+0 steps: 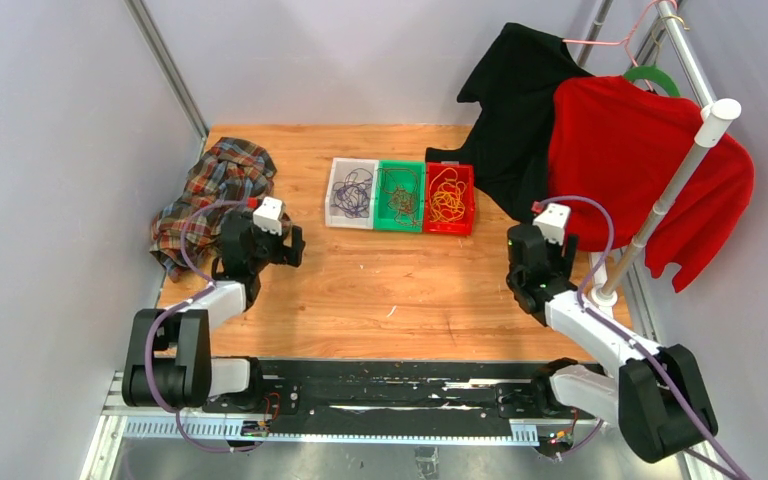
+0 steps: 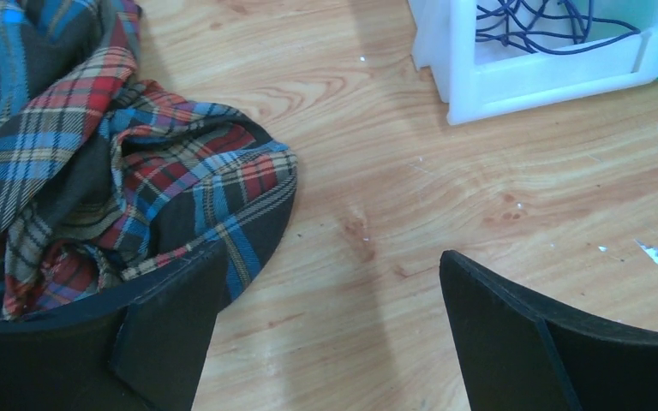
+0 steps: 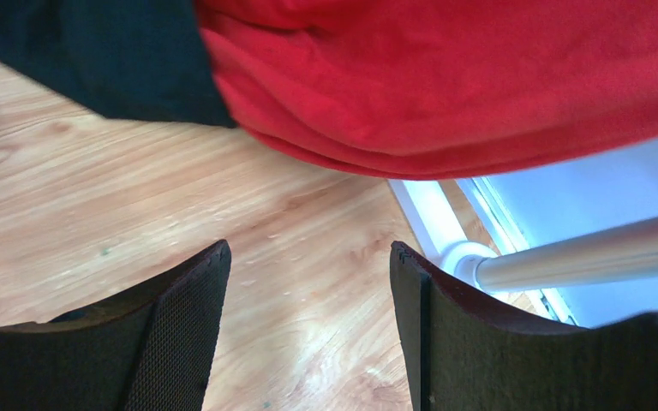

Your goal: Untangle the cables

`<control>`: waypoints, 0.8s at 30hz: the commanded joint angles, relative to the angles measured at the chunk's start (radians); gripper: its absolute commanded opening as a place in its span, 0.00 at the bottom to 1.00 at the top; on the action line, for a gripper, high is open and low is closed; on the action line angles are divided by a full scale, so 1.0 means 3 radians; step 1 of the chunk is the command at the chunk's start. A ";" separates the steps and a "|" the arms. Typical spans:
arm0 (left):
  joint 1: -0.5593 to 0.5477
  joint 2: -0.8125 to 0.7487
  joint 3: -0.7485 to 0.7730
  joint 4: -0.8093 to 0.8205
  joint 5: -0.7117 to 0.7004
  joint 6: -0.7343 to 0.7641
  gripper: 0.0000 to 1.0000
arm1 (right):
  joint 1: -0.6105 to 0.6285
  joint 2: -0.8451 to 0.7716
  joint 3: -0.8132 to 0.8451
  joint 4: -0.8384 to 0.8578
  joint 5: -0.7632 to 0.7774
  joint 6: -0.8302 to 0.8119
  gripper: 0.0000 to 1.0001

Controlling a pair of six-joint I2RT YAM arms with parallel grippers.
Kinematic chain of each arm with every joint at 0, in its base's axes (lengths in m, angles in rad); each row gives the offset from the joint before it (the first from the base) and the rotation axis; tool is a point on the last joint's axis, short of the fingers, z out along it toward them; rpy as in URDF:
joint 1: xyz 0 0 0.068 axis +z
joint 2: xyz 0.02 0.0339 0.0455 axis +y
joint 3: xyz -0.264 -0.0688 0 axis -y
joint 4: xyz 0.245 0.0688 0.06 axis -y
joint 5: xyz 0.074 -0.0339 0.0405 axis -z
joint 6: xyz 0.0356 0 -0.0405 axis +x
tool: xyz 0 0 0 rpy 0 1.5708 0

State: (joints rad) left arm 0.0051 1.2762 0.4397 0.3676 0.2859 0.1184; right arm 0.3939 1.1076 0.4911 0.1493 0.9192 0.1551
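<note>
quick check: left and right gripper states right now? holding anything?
Left gripper: open, holding nothing.
Right gripper: open, holding nothing.

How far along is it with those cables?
Seemingly done: purple cables sit in the white bin, dark cables in the green bin, orange cables in the red bin. Nothing in hand: left gripper and right gripper are open, empty. No tangle seen left on the table.
</note>
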 commanded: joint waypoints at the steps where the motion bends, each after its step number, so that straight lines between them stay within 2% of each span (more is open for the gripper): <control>1: 0.0019 0.0035 -0.0465 0.1450 -0.0230 -0.0080 0.98 | -0.0356 -0.0128 -0.0269 0.0446 -0.0059 0.0108 0.68; 5: 0.0020 0.0249 -0.0915 0.2438 -0.0336 -0.0117 0.98 | -0.0452 0.0187 -0.0452 0.1105 -0.0087 -0.0246 0.69; 7: 0.0023 0.0386 -0.1064 0.2979 -0.0400 -0.0196 0.98 | -0.0458 0.0366 -0.0677 0.1819 -0.0190 -0.0583 0.69; 10: 0.0019 0.0194 -0.1017 0.2568 -0.0448 -0.0142 0.98 | -0.0508 0.0632 -0.0840 0.2649 -0.0557 -0.0867 0.69; 11: 0.0019 0.0228 -0.1022 0.2624 -0.0464 -0.0170 0.98 | -0.0521 0.0784 -0.0829 0.2686 -0.0614 -0.0854 0.69; 13: 0.0019 0.0325 -0.1025 0.2794 -0.0522 -0.0235 0.98 | -0.0529 0.0977 -0.0886 0.3100 -0.0837 -0.1057 0.69; 16: 0.0019 0.0281 -0.0843 0.2350 -0.0501 -0.0208 0.98 | -0.0680 0.0908 -0.0908 0.3036 -0.1127 -0.0946 0.69; 19: 0.0019 0.0310 -0.0856 0.2464 -0.0501 -0.0221 0.98 | -0.0769 0.0831 -0.0996 0.3002 -0.1482 -0.0914 0.69; 21: 0.0019 0.0298 -0.0850 0.2413 -0.0502 -0.0220 0.98 | -0.0853 0.0918 -0.1026 0.3081 -0.1961 -0.0973 0.71; 24: 0.0019 0.0307 -0.0854 0.2437 -0.0505 -0.0218 0.98 | -0.0915 0.0961 -0.0937 0.2949 -0.1970 -0.0905 0.71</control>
State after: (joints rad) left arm 0.0051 1.3636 0.1738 1.0672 0.1516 0.0521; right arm 0.1547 1.3808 0.2035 1.0058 0.4515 -0.1123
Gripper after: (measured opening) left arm 0.979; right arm 0.709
